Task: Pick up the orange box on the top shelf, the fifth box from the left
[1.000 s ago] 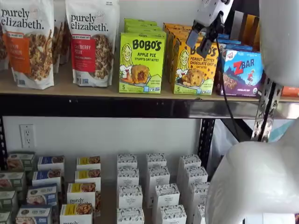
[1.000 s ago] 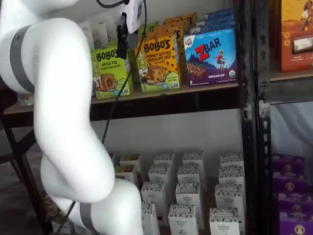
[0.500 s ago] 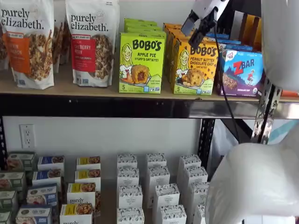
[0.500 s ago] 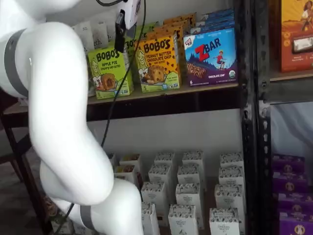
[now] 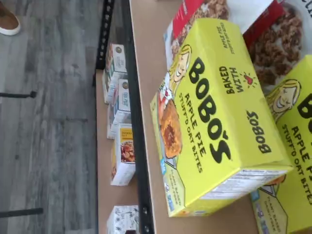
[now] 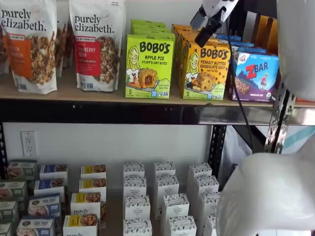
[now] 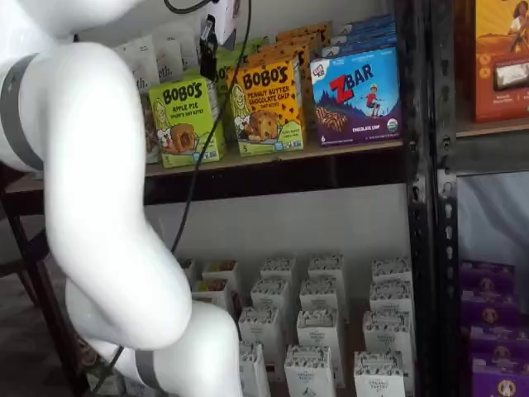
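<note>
The yellow-orange Bobo's peanut butter chocolate chip carton (image 6: 206, 70) is being shown upright at the front of the tan wooden top shelf with its black metal front rail (image 6: 147, 112), between a lime-green Bobo's apple pie carton (image 6: 149, 66) on its left and a blue ZBar box (image 6: 255, 76) on its right; all three are standing close together, with more cartons lined up behind them. The white-bodied gripper with black fingers (image 6: 207, 28) is being held above the orange carton's upper left corner, in front of it and apart from it. Nothing is being held, and whether the fingers are parted cannot be told, since they are being seen side-on in both shelf views.

A wrong pick is being judged the main risk: the wrist view is being filled by the green apple pie carton (image 5: 214, 117), so a descent from this line could close on it instead. With the neighbours packed so tightly, a finger could also be caught on an adjacent carton's edge and tip it.

The shelf board is being seen as bare, smooth wood. Small white boxes (image 6: 167, 201) are being stored on the lower level, against a white wall with an outlet (image 6: 28, 143), above grey plank flooring (image 5: 44, 122).
</note>
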Motion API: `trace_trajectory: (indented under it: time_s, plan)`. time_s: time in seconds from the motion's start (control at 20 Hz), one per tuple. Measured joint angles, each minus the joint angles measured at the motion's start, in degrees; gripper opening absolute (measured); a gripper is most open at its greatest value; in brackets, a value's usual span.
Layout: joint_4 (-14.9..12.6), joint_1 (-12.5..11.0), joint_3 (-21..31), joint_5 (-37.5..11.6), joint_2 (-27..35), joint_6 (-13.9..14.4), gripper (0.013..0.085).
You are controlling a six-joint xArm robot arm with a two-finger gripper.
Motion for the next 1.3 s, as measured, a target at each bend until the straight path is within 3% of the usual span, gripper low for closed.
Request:
trace_trajectory:
  time_s: [0.6, 0.85, 1.15, 1.3]
  plan:
    - [2.19, -0.08, 0.37, -2.15, 0.54, 0.03, 0.085]
    - [3.45, -1.88, -2.39, 0.36, 2.58, -0.76, 0.085]
    - [5.97, -5.68, -6.19, 3.36, 5.65, -2.78, 0.085]
    - [4.96, -6.06, -6.74, 3.04, 6.21, -3.5, 0.085]
